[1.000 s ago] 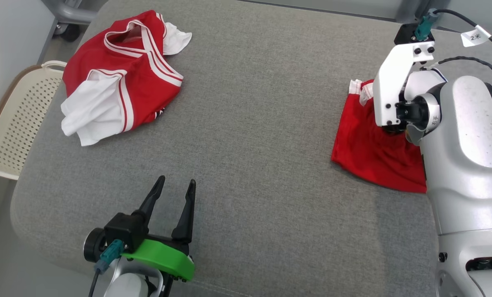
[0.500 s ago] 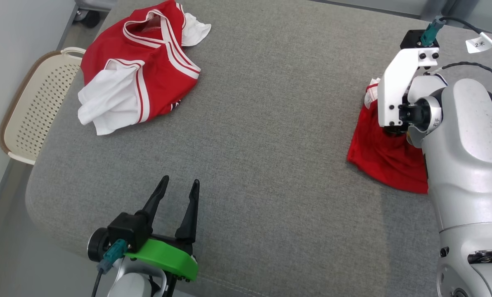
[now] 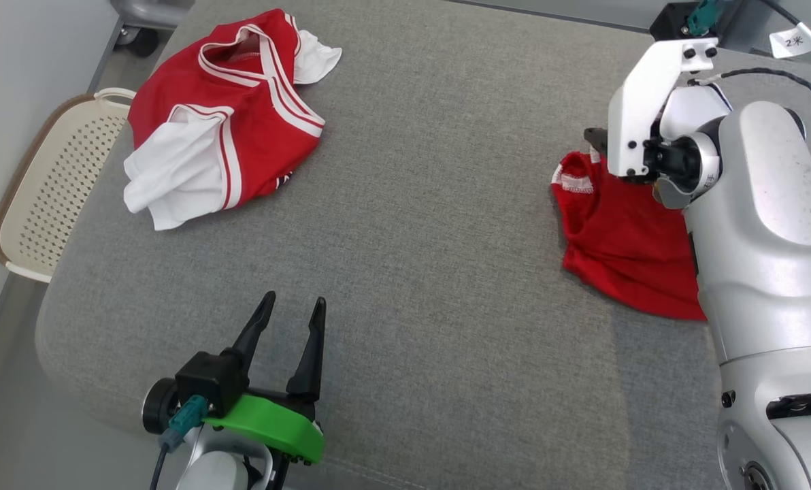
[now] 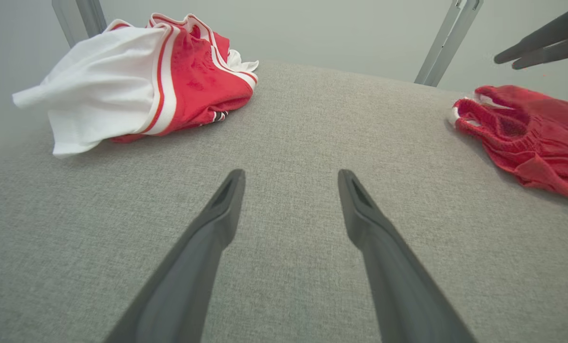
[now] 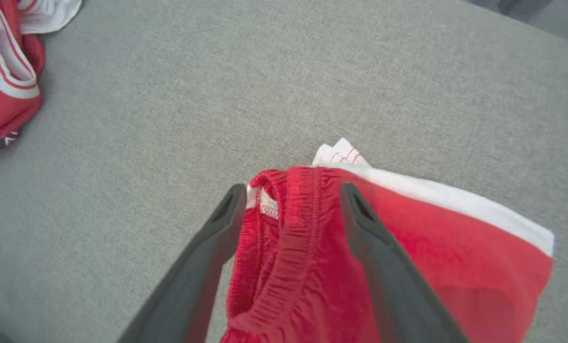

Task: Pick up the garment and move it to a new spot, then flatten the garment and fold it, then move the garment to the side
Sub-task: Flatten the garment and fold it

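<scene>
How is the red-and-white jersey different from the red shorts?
The red jersey with white stripes and sleeves is bigger than the red elastic-waisted shorts. The jersey shows lots of white; the shorts are nearly all red. The jersey lies far left, the shorts right. Both are crumpled on the grey cushion.

On the cushion (image 3: 446, 204) the shorts (image 3: 616, 252) lie right; the jersey (image 3: 228, 122) far left (basket (image 3: 52, 197) beside its edge).
</scene>
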Robot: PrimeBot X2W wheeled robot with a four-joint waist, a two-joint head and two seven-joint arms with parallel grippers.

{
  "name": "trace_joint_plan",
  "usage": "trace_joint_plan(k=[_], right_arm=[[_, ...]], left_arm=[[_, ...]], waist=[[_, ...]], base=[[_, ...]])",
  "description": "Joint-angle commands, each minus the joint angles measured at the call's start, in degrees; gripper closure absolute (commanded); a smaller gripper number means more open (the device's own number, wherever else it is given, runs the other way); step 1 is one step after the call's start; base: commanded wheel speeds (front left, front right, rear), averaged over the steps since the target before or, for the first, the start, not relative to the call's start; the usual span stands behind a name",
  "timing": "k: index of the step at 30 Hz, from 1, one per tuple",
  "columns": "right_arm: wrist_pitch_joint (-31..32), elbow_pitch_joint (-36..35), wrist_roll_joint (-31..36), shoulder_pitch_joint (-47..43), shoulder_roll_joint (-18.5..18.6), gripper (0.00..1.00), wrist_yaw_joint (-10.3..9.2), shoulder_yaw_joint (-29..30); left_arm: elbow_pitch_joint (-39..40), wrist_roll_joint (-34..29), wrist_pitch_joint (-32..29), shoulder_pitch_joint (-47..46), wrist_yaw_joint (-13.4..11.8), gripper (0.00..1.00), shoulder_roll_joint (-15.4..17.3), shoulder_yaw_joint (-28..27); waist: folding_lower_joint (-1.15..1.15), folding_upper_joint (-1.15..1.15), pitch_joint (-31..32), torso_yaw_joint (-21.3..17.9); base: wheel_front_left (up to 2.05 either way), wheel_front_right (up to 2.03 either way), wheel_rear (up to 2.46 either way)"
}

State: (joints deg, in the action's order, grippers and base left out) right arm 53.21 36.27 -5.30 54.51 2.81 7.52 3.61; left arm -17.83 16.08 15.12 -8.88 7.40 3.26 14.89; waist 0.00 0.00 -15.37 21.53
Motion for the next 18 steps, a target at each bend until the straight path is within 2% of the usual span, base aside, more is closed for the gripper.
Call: trace_joint_plan(k=[1, 5, 12, 18], right_arm=[[-0.76, -0.64, -0.21, 0.17, 0.17, 0.00, -0.06, -0.35], [-0.65, -2.57, -0.70, -2.15, 0.17, 0.00, -0.06, -1.93], [-5.35, -9.85, 1.87, -7.87, 1.83, 0.00, -0.06, -1.84], [-5.54, -15.83, 2.32, -16.35, 3.22, 0.00, -0.06, 2.21]], left_arm=[[-0.03, -0.37, 0.01, 0.29, 0.12, 0.00, 0.28, -0.24], [0.09, -0.61, 0.01, 1.14, 0.12, 0.00, 0.80, -0.71], [0.45, -0.62, 0.01, 1.17, 0.13, 0.00, 1.25, -0.84], [0.41, -0.69, 0.01, 1.84, 0.13, 0.00, 1.39, -1.17]], waist=[[0.00, 0.00, 0.86, -0.92], [0.00, 0.00, 2.14, -2.62], [0.00, 0.00, 3.39, -4.66], [0.00, 0.00, 4.31, -5.99]], base=[[0.00, 0.00, 0.00], [0.00, 0.00, 0.00], [0.00, 0.00, 0.00], [0.00, 0.00, 0.00]])
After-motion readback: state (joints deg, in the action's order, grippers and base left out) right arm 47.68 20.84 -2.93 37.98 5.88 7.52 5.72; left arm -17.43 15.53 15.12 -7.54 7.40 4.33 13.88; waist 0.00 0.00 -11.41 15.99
